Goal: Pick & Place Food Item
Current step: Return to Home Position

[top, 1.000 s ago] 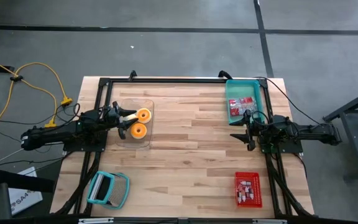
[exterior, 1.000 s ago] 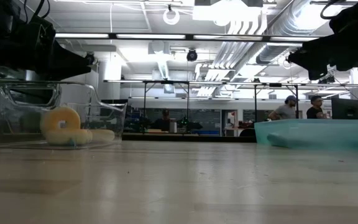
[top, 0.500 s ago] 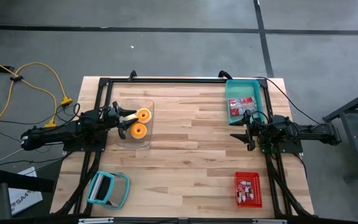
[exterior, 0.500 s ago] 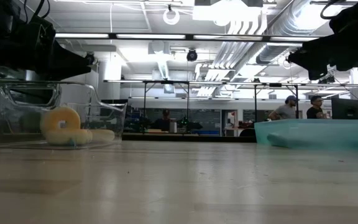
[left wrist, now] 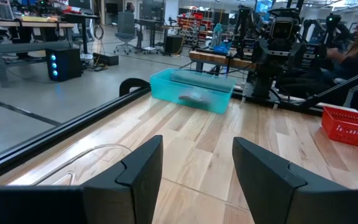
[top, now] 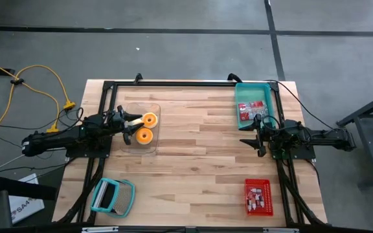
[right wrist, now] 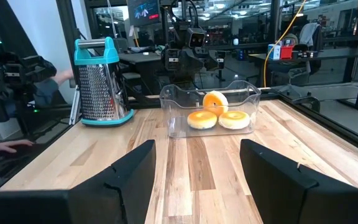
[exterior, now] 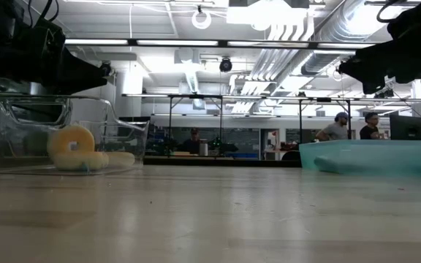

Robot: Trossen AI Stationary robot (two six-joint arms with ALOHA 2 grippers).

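**As Both Arms Hang Open-Jawed, 3 Doughnuts Sit in Clear Bin**

While 2 dark arms reach in from opposite ends of the wooden table (top: 193,162), neither gripper holds anything. The left gripper (left wrist: 197,140) hangs over the near side of the transparent bin (top: 154,147). Its jaws are partly open and empty, with only bare tabletop showing between them. The right gripper (right wrist: 197,144) is well apart at the table's other end, just beside a teal bin (top: 253,85) that holds small red and white packets. Its jaws are also partly open and touch nothing. A red basket (top: 247,194) of similar packets stands at the front corner on the right arm's side. A teal-framed grater (top: 112,196) stands at the front corner on the left arm's side. Inside the transparent bin rest 3 yellow-orange doughnuts (right wrist: 202,119): 1 stands on edge behind 2 that lie flat side by side, all close together.
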